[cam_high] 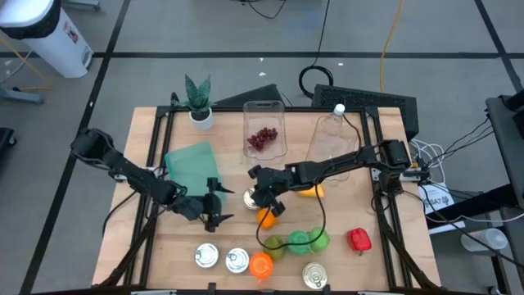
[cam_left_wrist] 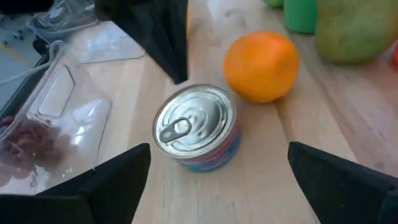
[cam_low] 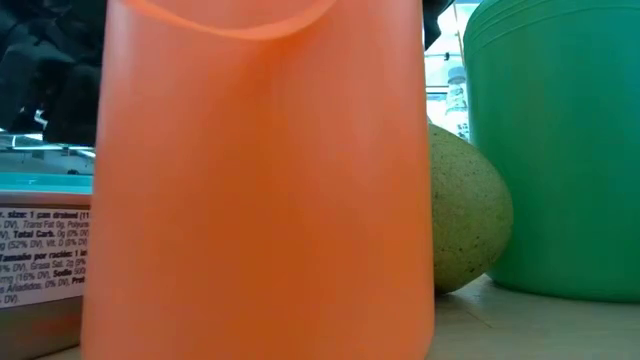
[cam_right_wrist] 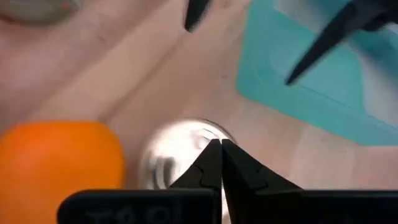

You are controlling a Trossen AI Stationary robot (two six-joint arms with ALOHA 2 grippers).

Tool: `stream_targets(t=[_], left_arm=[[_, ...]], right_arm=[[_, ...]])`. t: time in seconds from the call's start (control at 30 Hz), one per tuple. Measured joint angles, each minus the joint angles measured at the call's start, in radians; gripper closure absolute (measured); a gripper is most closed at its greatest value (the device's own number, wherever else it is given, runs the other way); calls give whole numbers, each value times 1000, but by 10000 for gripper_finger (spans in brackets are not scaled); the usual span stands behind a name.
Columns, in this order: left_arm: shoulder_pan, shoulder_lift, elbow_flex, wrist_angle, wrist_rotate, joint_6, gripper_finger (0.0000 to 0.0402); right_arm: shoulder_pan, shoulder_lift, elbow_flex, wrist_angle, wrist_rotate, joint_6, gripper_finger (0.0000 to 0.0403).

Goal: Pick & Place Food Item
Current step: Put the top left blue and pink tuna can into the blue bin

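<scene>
A small tin can (cam_left_wrist: 196, 127) with a pull-tab lid stands upright on the wooden table (cam_high: 344, 217), near its middle (cam_high: 249, 196). Right beside the can lies an orange (cam_left_wrist: 261, 65), also seen from above (cam_high: 266, 218). My left gripper (cam_left_wrist: 217, 162) is open and low over the table on the can's left side (cam_high: 219, 205). Its fingers stand short of the can and apart from it. My right gripper (cam_right_wrist: 221, 146) is shut and slants down over the can (cam_right_wrist: 180, 149) from the right (cam_high: 266, 200). My right gripper's shut fingertips (cam_left_wrist: 177, 74) stand at the can's rim on the side away from my left gripper. I cannot tell whether they touch it. My left gripper touches nothing.
A teal tray (cam_high: 190, 164) lies behind my left gripper. At the back stand a clear box of red grapes (cam_high: 264, 131), a plastic bottle (cam_high: 332, 135) and a potted plant (cam_high: 199, 102). Near the front edge are three cans (cam_high: 237, 260), an orange cup (cam_high: 260, 264), a green cup (cam_high: 299, 240), a pear (cam_low: 465, 210) and a red pepper (cam_high: 359, 239).
</scene>
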Motion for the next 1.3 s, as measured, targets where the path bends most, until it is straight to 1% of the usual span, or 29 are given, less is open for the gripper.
stream_targets(t=[0.07, 0.13, 0.27, 0.43, 0.57, 0.67, 0.8, 0.9, 1.0, 1.1, 1.23, 1.3], left_arm=[[2, -1, 0, 25, -1, 7, 17], [6, -1, 0, 58, -10, 9, 24], [6, -2, 0, 98, -16, 37, 36], [6, -2, 0, 96, 0, 39, 39], [6, -2, 0, 96, 0, 37, 39], [5, -2, 0, 95, 0, 31, 39], [5, -2, 0, 94, 1, 28, 39], [5, -2, 0, 94, 1, 18, 39], [4, -2, 0, 96, 1, 5, 39], [-3, -2, 0, 95, 1, 5, 39], [-9, -3, 0, 95, 2, 6, 39], [-8, -3, 0, 94, 2, 9, 39]], right_arm=[[6, 0, 0, -2, -28, 38, 398], [12, 5, 0, 1, -43, 71, 384], [18, 41, 1, -3, -41, 101, 334], [17, 77, 0, -1, -36, 118, 268], [36, 81, 0, 7, -35, 139, 241], [57, 80, 0, 27, -27, 169, 238], [78, 80, 0, 25, 43, 177, 247], [79, 96, 1, 40, 50, 199, 255], [78, 118, -1, 24, 93, 202, 258], [78, 142, 2, 36, 103, 208, 257], [83, 153, 3, 32, 154, 230, 256], [84, 154, 3, 29, 173, 232, 261]])
